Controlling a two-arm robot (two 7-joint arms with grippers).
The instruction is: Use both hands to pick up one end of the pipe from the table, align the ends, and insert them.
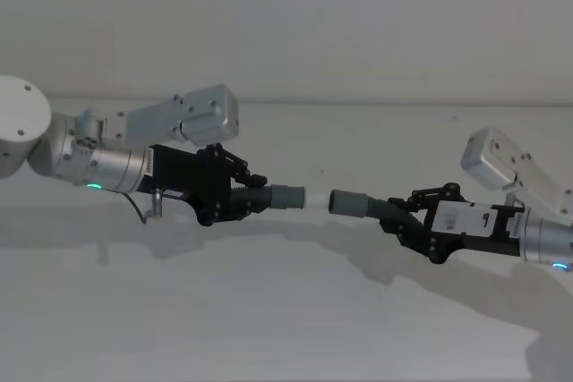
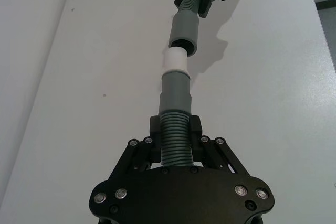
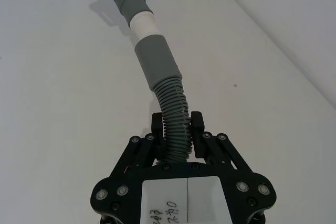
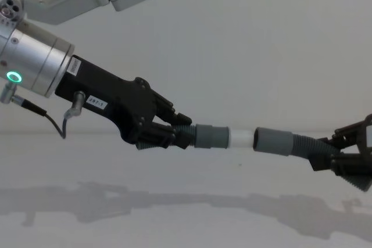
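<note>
Left gripper (image 1: 240,192) pinching the ribbed hose piece (image 2: 176,140), white tip (image 1: 317,197) pointing ahead of it. Right gripper (image 1: 400,215) clamped on the other hose piece (image 3: 173,116), grey cuff (image 1: 351,203) facing that tip, a small gap between in the head view. Both lifted clear of the surface (image 1: 286,328). Risk: cuff sitting slightly skewed, so likely catching on the tip's edge and bending the flexible hose instead of sliding on.

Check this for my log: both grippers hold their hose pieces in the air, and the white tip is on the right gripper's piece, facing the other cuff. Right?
Not quite. The white tip belongs to the piece held by the left gripper, as the head view shows. The right gripper holds the piece with the plain grey cuff. The rest stands.
</note>
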